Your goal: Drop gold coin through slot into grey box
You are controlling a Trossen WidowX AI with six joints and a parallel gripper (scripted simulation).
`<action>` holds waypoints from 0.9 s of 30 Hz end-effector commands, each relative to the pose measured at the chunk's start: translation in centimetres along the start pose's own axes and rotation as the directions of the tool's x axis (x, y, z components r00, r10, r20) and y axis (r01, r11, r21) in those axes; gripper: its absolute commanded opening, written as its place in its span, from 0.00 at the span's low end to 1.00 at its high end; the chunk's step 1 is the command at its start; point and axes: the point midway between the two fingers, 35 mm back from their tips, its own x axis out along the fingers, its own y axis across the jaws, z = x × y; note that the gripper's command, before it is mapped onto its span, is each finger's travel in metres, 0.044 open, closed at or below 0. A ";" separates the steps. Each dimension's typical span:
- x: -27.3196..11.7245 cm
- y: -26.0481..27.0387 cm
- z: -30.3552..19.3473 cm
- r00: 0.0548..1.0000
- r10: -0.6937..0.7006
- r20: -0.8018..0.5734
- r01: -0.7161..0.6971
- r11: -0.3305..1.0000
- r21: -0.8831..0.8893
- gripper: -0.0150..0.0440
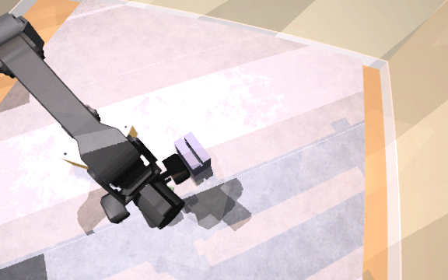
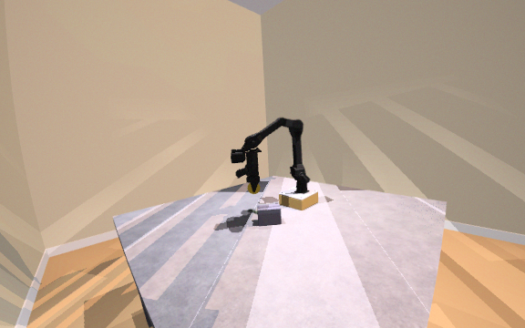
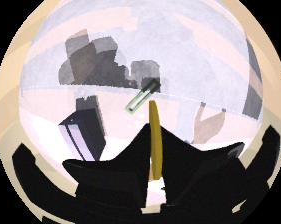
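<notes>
And here's the arm [image 1: 47,82] [image 2: 297,146], dark grey to black, with a long flat-faced link! Blocky joints, then black, angular fingers tapering to points!

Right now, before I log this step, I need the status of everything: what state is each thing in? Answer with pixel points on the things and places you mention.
Gripper fingers [image 2: 253,188]: closed on the coin, raised above the table.
Gold coin [image 2: 250,189] [image 3: 155,142]: held on edge between the fingers, out of its holder.
Green coin holder [image 3: 132,108]: coin slot vacant.
Slotted grey box [image 1: 182,149] [image 2: 270,216] [image 3: 92,132]: lid on, slot uncovered.
Robot arm [image 1: 53,82] [image 2: 297,146]: bent, reaching out from its base.
</notes>
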 end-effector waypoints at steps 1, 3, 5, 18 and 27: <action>0.1 -0.1 -0.3 1.000 -0.003 -0.006 0.003 1.000 -0.031 0.25; 0.1 0.0 -0.3 1.000 -0.003 -0.006 0.003 0.999 -0.031 0.25; 0.1 0.5 -0.3 1.000 -0.003 -0.006 0.003 0.999 -0.032 0.25; 0.1 3.7 -1.0 1.000 -0.001 -0.007 0.001 0.999 -0.032 0.25; 0.1 5.8 -1.6 1.000 0.001 -0.007 -0.001 0.999 -0.032 0.25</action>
